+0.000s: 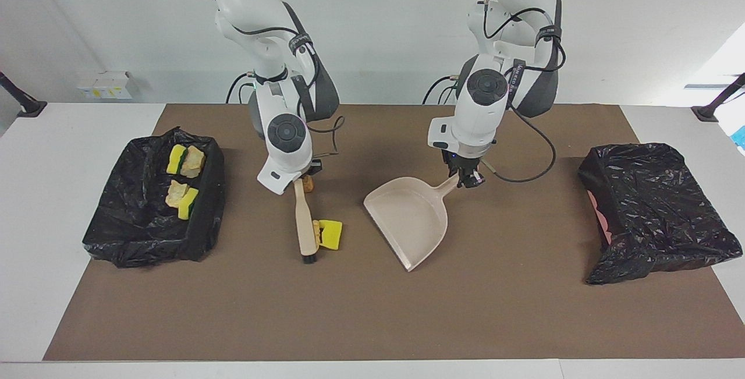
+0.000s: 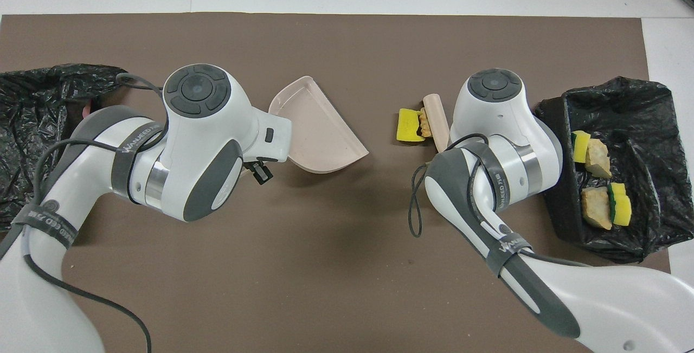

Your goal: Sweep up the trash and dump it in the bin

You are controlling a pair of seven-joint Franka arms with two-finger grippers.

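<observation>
1. Dustpan point(image 2: 317, 139) lies mid-mat, beside the left arm's wrist.
2. Brush point(image 2: 437, 125) touches a tan chunk point(image 2: 425, 123) and a yellow sponge point(image 2: 405, 126).
3. Four scraps sit in the black-lined bin point(image 2: 650, 103).

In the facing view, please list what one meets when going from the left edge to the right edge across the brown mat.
Black bin with scraps inside → brush, held by the right gripper → yellow sponge piece → dustpan → left gripper on the dustpan's handle → second black bin.
</observation>
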